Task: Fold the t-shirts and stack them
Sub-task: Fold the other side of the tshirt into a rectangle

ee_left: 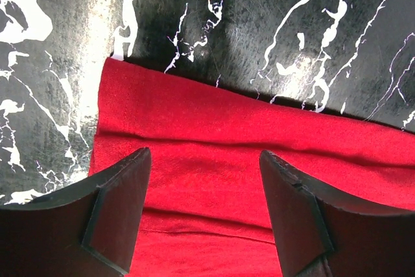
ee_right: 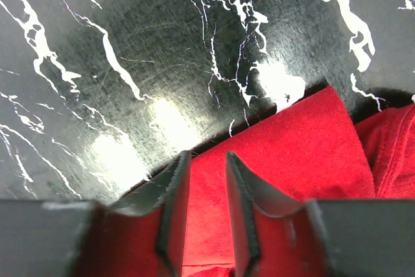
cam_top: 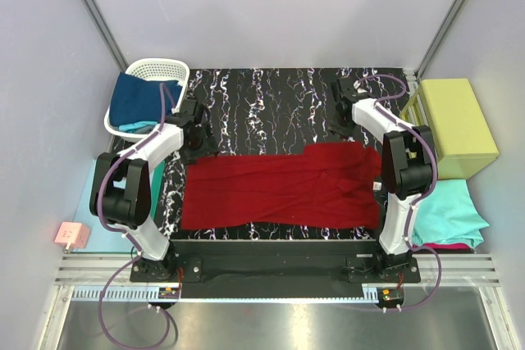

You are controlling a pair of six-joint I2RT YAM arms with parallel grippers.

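1. Black, white-veined table mat [cam_top: 271, 96] fills both wrist views, with red cloth at the near edge of each.
2. Right gripper [ee_right: 207, 160]: jaws parted by a narrow slot with red cloth showing through it. It sits low over the far right corner, and nothing looks pinched.
3. Left gripper [ee_left: 204, 160]: jaws wide apart and empty, poised over the far left corner of the cloth.
4. Dark red t-shirt [cam_top: 279, 186]: lies flat mid-mat as a long band between the two arms. Its right end is taller and uneven, with a flap sticking out toward the far side.
5. Risk: the narrow right slot may snag the flap, so lifting off could drag that corner and undo the lay.
6. Risk: the left fingers straddle the cloth near its edge. Closing too far in would bunch it, and too far out would miss it.
7. Risk: an uneven right end probably means a skewed next fold unless both corners travel together.
8. Risk: the near hem lies close to the mat's near edge, so any pull toward the bases could slide it off.
9. Counts:
   - Two arms and two grippers.
   - One red shirt on the mat.
   - One navy shirt [cam_top: 135, 97] in one white basket [cam_top: 168, 67] at far left. A teal scrap sits beneath it; cannot tell if that is a separate shirt.
   - One teal shirt [cam_top: 447, 211] at near right, lying on a magenta shirt [cam_top: 447, 246] that shows only as a sliver.
   - One yellow-green box [cam_top: 459, 125] to the right.
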